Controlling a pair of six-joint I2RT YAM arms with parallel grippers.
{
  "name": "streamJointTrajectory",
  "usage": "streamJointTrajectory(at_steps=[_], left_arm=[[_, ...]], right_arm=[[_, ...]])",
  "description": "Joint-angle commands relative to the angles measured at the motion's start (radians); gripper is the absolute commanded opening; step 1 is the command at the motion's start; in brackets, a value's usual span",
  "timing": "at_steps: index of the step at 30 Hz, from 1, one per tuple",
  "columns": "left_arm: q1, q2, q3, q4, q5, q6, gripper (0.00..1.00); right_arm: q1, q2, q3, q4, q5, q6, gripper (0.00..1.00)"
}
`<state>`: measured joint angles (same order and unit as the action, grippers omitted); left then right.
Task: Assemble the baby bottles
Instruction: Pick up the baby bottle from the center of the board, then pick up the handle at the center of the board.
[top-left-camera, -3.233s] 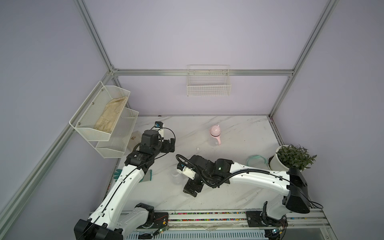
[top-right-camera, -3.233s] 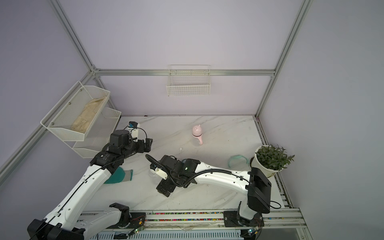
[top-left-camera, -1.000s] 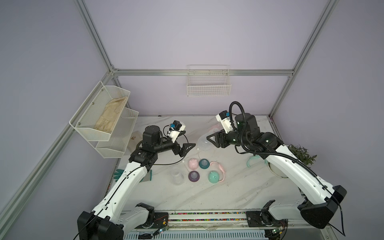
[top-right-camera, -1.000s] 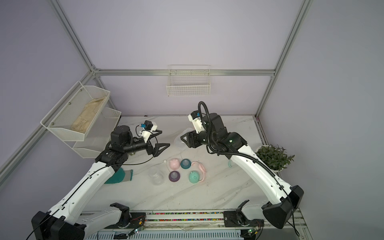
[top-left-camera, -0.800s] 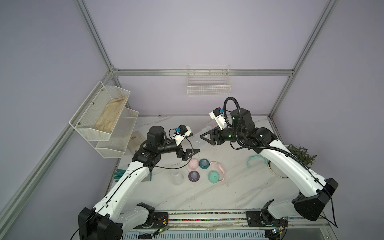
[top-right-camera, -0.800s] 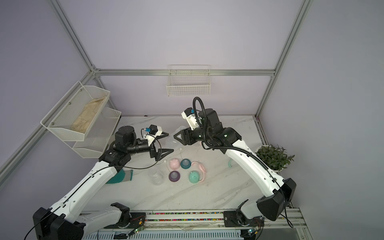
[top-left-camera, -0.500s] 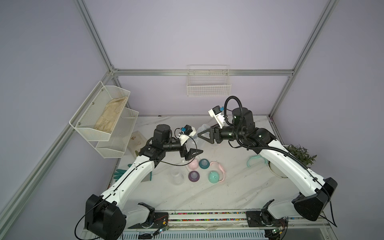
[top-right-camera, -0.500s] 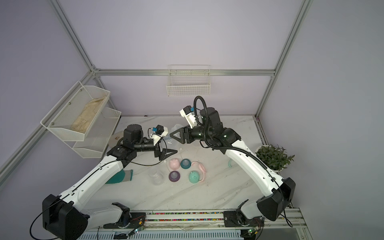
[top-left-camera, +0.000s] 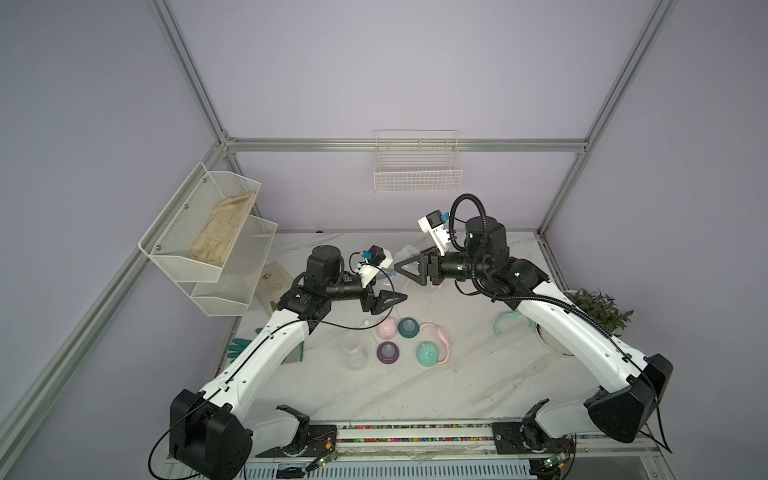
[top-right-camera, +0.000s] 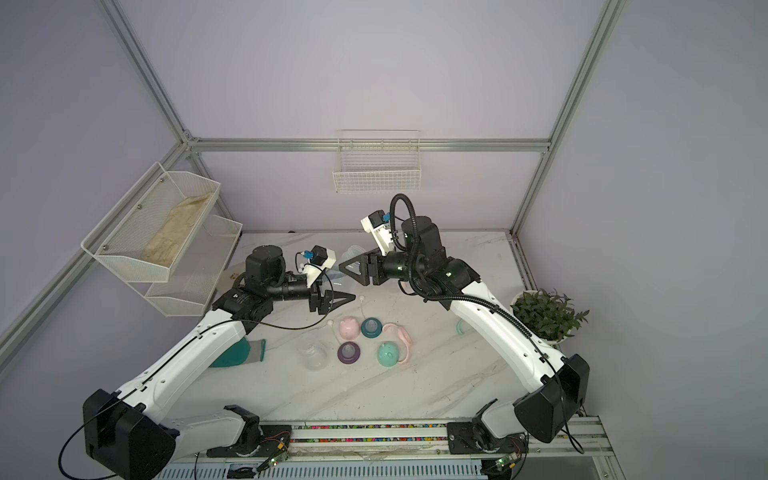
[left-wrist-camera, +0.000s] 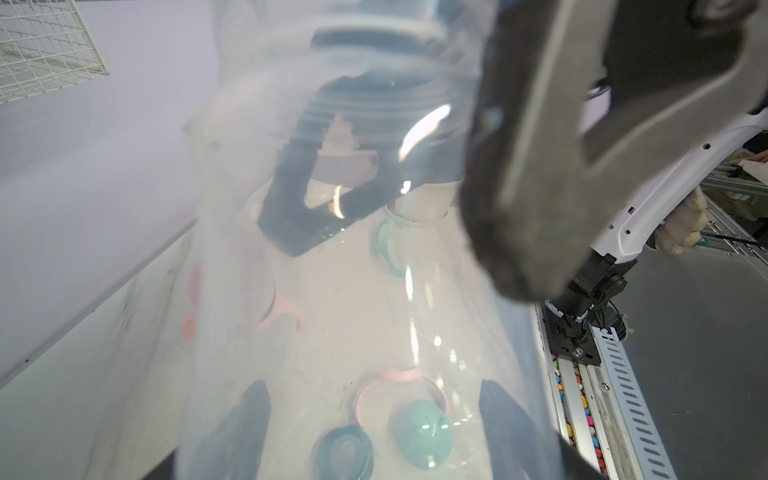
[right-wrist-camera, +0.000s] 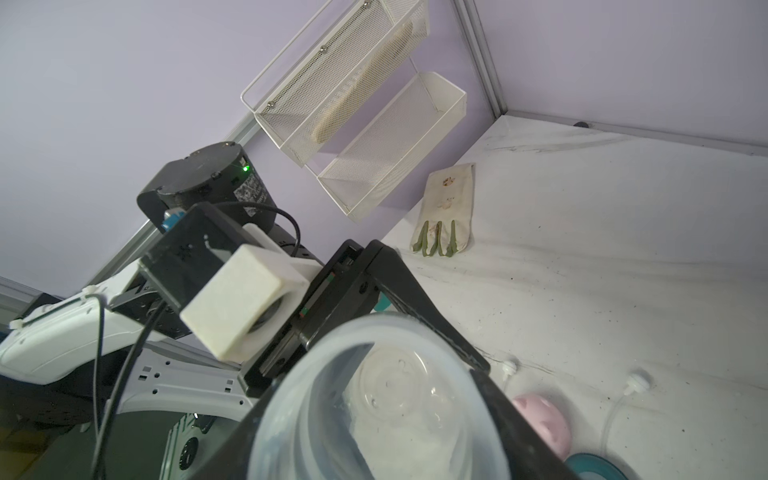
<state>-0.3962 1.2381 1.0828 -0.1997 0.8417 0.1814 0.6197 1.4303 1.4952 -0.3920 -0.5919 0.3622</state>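
Right gripper (top-left-camera: 401, 268), held high and level, clasps the clear bottle (right-wrist-camera: 386, 399) between its fingers; left gripper (top-left-camera: 395, 297) faces it tip to tip, jaws parted around the bottle; whether it grips cannot be told.

The clear bottle (right-wrist-camera: 390, 411) is made of smooth, glossy, see-through plastic. The tabletop (top-left-camera: 415, 395) is finished like white, grey-veined marble with a faint sheen. The wall rack (top-left-camera: 199, 232) is built of white-coated metal mesh. The mint cap (top-left-camera: 428, 354) is moulded in smooth, satin plastic.
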Motion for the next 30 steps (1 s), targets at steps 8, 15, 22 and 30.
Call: streamJointTrajectory(at_steps=[8,15,22,30], left_arm=[[-0.007,-0.046,-0.051,0.074,-0.294,-0.105,0.06],[-0.007,-0.112,-0.105,0.076,-0.47,-0.125,0.02],[-0.007,-0.168,-0.137,0.093,-0.556,-0.138,0.0],[-0.006,-0.178,-0.146,0.107,-0.563,-0.151,0.0]], right_arm=[[0.014,-0.054,0.055,-0.389,0.717,-0.054,0.72],[-0.122,-0.054,-0.177,-0.557,0.759,0.059,0.59],[-0.271,-0.099,-0.409,-0.482,0.751,0.085,0.44],[-0.375,-0.079,-0.558,-0.355,0.721,0.111,0.37]])
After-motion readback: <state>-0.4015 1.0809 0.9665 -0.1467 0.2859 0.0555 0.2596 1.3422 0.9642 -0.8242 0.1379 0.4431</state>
